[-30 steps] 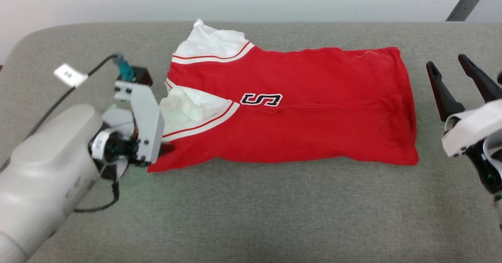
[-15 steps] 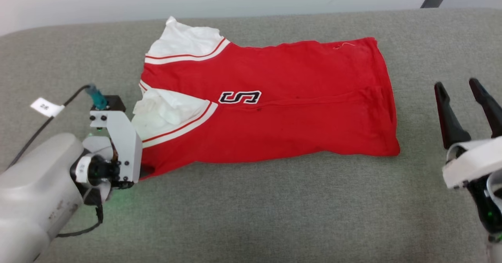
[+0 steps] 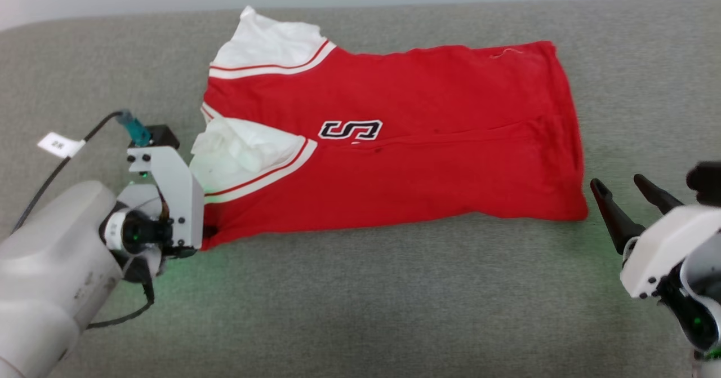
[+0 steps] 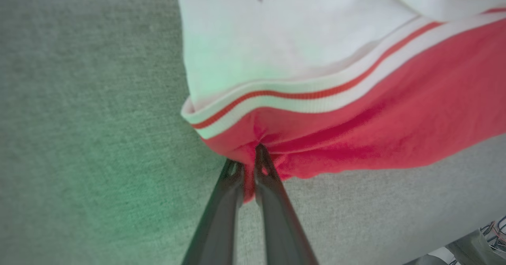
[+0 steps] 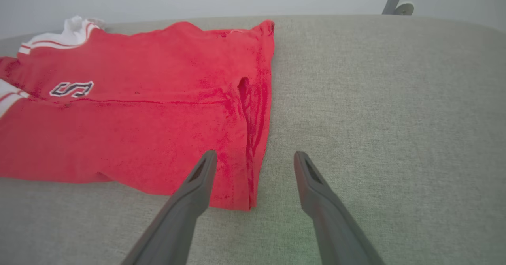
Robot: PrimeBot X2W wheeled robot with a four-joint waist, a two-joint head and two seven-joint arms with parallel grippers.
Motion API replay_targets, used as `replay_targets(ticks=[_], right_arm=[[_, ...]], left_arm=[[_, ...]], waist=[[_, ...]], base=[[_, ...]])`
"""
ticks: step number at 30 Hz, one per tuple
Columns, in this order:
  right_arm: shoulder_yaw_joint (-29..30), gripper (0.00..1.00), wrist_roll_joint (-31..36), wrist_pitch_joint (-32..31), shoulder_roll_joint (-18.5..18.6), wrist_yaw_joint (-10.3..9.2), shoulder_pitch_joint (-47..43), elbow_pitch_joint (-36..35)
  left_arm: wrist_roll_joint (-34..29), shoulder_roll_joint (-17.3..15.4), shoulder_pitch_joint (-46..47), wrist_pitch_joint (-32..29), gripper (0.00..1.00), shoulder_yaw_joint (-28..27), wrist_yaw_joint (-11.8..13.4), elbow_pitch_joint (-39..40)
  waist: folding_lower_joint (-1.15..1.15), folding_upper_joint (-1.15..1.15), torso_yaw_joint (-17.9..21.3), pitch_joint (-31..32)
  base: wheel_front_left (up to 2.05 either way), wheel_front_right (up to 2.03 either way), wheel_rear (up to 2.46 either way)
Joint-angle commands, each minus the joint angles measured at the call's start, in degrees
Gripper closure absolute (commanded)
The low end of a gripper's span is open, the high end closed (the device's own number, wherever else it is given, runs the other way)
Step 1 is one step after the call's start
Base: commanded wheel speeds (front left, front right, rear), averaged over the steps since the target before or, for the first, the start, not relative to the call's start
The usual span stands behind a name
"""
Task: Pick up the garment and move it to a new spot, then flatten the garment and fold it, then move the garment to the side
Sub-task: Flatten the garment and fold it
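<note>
Presently pinches near-left corner of garment (image 3: pixel 439 141) thinly in closed left gripper (image 4: pixel 249 160), leaves right gripper (image 5: pixel 255 154) open to its right; risks slippage or lopsided bunching under one-sided pull.

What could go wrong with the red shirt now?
The left tool pinches only a small corner of the bright red jersey garment with white stripe trim, so it might slip free when pulled. The right tool is open, holding nothing; a one-sided pull could bunch the cloth up.
</note>
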State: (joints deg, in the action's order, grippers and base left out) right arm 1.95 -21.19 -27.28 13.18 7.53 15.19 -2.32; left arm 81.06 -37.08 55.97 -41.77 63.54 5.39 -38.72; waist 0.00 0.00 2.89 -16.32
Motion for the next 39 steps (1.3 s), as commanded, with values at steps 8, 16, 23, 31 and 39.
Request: replay_targets(ticks=[8,16,23,31,39], right_arm=[[-1.09,0.00,0.17,-8.17,1.57,-0.09,7.22,10.04],[-4.03,0.19,-0.37,-14.19,1.33,-0.08,12.11,20.45],[-4.65,1.00,-0.22,-14.19,2.77,-0.10,14.22,23.39],[-4.05,1.00,-0.28,-15.25,5.26,-0.14,15.00,21.63],[-4.60,1.00,-2.43,-20.17,7.96,-0.11,12.58,16.18]], left_arm=[[-1.06,4.58,-0.72,1.10,1.00,1.28,-1.64,-2.23],[-1.46,6.04,0.13,1.54,1.00,1.36,-2.80,-3.87],[-1.33,5.86,0.16,0.71,1.00,1.48,-3.57,-4.84],[-1.70,2.24,1.57,-1.62,1.00,1.53,-2.73,-1.63],[-2.71,-2.28,2.70,-3.15,1.00,1.40,0.53,7.16]], waist=[[0.00,0.00,-3.06,-2.96],[0.00,0.00,-4.54,-4.15],[0.00,0.00,-5.03,-3.72],[0.00,0.00,-5.57,-1.60],[0.00,0.00,-6.35,1.05]], base=[[0.00,0.00,0.00],[0.00,0.00,0.00],[0.00,0.00,0.00],[0.00,0.00,0.00],[0.00,0.00,0.00]])
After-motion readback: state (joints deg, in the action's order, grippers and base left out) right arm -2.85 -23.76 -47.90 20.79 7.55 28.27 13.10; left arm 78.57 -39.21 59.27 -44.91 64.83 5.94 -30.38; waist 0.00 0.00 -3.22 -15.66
